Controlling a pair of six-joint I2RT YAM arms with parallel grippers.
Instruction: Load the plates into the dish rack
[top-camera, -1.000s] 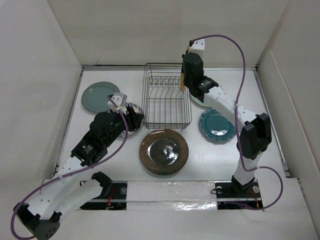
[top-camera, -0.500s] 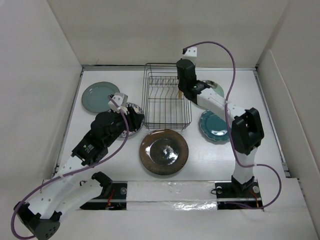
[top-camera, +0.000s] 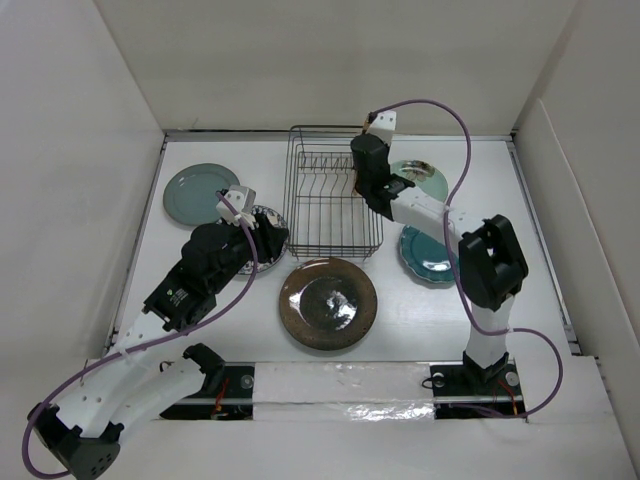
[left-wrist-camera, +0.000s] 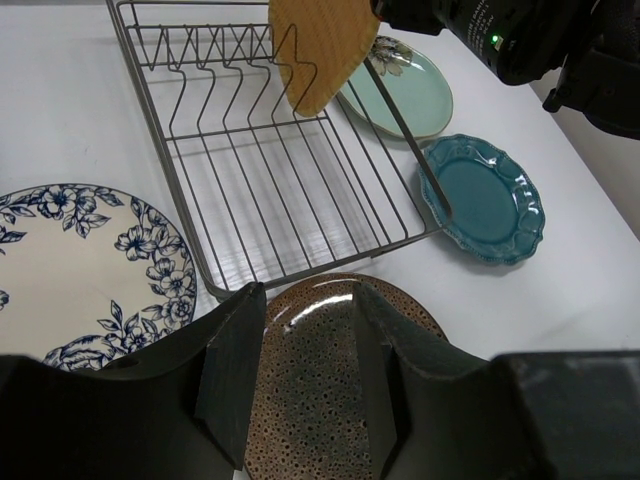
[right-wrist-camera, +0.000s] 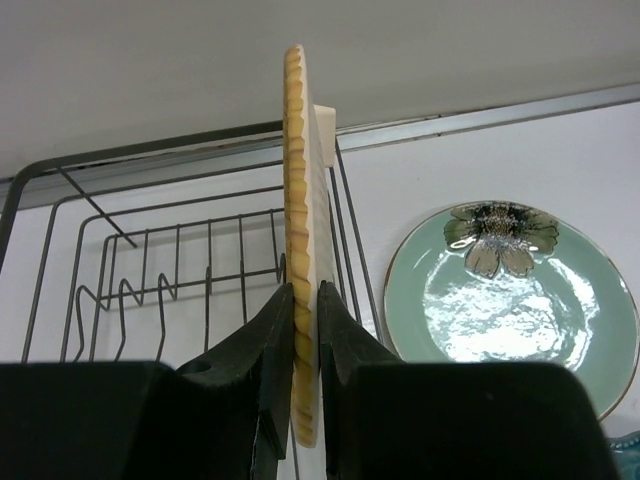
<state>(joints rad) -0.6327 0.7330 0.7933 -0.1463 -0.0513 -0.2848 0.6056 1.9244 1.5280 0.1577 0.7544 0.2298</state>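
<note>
Here, nearest my seat, the left gripper (left-wrist-camera: 310, 330) hangs with its fingers apart and nothing between them. The glossy brown plate (top-camera: 328, 303) lies flat directly beneath it. Just to that gripper's left lies the white plate with blue flowers (left-wrist-camera: 80, 260), also flat on the table. Ahead of the open fingers stands the black wire dish rack (top-camera: 333, 200), its slot dividers bare. Ahead and to their right, just outside the rack's corner, lies the dark teal scalloped plate (left-wrist-camera: 485, 195). Off to the left, well apart from the gripper, I see the grey-green plate (top-camera: 195, 192) near the table's far side.

Farther on, the right gripper (right-wrist-camera: 303, 295) is clamped on the orange-tan plate (right-wrist-camera: 298, 150), which it holds upright and edge-on over the rack's right side. I cannot tell whether the plate touches the wires. To that gripper's right, the pale mint plate (right-wrist-camera: 500, 290) lies flat beside the rack.
</note>
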